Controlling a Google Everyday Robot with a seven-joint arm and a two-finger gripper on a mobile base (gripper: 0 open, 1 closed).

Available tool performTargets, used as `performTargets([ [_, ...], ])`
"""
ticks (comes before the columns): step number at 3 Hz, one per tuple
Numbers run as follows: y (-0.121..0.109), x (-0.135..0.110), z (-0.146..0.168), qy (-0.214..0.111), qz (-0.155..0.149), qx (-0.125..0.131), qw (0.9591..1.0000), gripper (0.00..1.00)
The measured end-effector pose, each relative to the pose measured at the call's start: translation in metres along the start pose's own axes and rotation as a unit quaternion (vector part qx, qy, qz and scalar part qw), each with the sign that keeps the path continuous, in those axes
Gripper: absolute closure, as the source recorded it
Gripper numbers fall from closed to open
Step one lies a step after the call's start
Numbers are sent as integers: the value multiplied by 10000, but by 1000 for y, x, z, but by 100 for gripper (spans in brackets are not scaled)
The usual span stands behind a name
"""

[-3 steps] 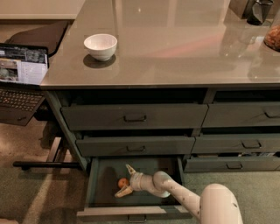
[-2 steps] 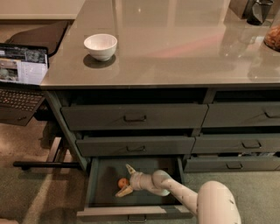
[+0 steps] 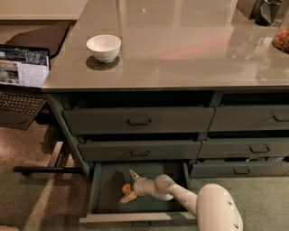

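My gripper point(image 3: 129, 186) reaches down into the open bottom drawer point(image 3: 135, 217) of the grey cabinet. Its two pale fingers point(image 3: 133, 174) are spread apart, one above and one below a small orange fruit point(image 3: 127, 188) lying on the drawer floor. The orange sits between the fingertips, at their left end, and they are not closed on it. The white arm point(image 3: 212, 207) comes in from the lower right.
A white bowl point(image 3: 104, 47) stands on the grey countertop point(image 3: 180, 45). The upper drawers point(image 3: 137, 120) are closed. An open laptop point(image 3: 22, 76) sits on a low stand at the left. A dark container point(image 3: 266, 11) and a snack jar point(image 3: 282, 38) are at the counter's far right.
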State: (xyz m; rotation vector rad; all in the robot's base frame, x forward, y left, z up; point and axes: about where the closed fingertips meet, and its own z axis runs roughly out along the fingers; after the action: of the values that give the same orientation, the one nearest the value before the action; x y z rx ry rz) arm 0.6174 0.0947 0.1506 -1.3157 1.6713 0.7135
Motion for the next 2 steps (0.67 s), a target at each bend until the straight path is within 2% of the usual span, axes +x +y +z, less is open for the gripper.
performTargets([
  [1, -1, 8, 4, 113, 34, -13, 9999, 20],
  [2, -1, 9, 5, 120, 38, -10, 9999, 43],
])
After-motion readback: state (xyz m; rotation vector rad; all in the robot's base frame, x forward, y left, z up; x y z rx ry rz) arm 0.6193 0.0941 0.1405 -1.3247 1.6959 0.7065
